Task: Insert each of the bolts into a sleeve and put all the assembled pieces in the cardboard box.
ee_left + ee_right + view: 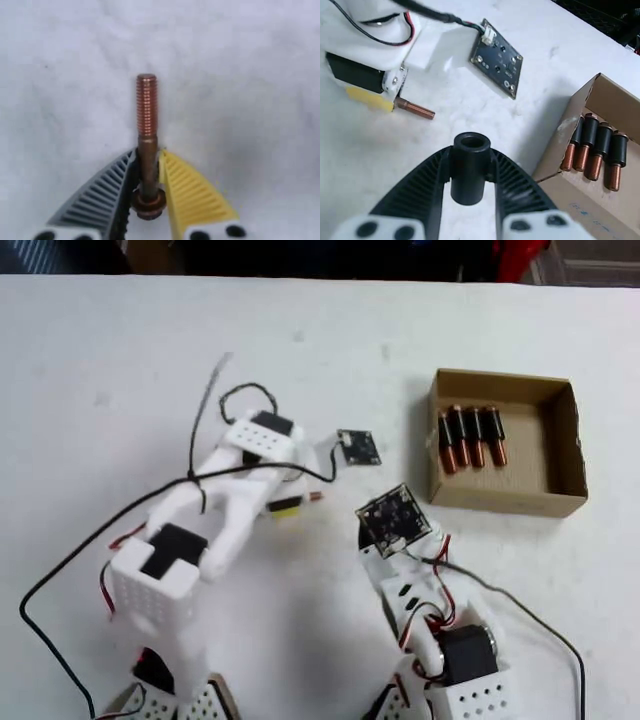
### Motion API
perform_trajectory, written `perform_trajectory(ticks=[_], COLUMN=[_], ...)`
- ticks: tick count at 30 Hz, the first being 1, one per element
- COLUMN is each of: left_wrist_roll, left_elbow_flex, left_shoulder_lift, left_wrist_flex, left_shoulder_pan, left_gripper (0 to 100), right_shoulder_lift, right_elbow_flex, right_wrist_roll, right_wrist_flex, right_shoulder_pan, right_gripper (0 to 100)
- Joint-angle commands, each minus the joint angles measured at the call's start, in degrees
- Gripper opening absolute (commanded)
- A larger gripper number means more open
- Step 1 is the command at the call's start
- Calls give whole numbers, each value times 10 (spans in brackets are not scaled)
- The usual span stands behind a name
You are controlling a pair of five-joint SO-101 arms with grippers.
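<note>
Four assembled pieces (472,437) lie side by side in the cardboard box (545,465), which stands toward two o'clock on the desk (120,360) in the high view. One pair is outstanding. The left gripper (147,157) has its fingers clenched on a copper bolt (146,115) near the head, with the threaded end projecting free toward three o'clock in the high view. The right gripper (470,172) has its fingers grasping a black sleeve (470,150), with the bore open and facing up. Bolt and sleeve are near each other but apart. Assessment: task largely complete. This bolt is not yet inserted, and the fifth piece is still to be boxed.
</note>
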Motion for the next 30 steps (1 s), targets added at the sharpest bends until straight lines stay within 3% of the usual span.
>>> perform_trajectory(ticks=[1,6,10,16,22,30], left_wrist_roll=[-6,-7,-59,-73,-145,-309], left_elbow_flex=[-69,-165,-226,-174,-46,87], left_shoulder_lift=[-7,-7,-17,-153,-292,-357], left_wrist_flex=[102,219,301,303,303,255], left_shoulder_pan=[-19,-43,-71,-103,-120,-248], left_gripper=[31,31,28,27,27,29], right_shoulder_lift=[-8,-8,-8,-8,-8,-8], right_elbow_flex=[-6,-5,1,2,2,2], right_wrist_roll=[-2,-2,-1,-1,-1,-1], right_wrist_flex=[-11,-11,-15,-15,-15,-15], right_shoulder_pan=[4,4,4,4,4,4], right_gripper=[17,17,17,17,17,17])
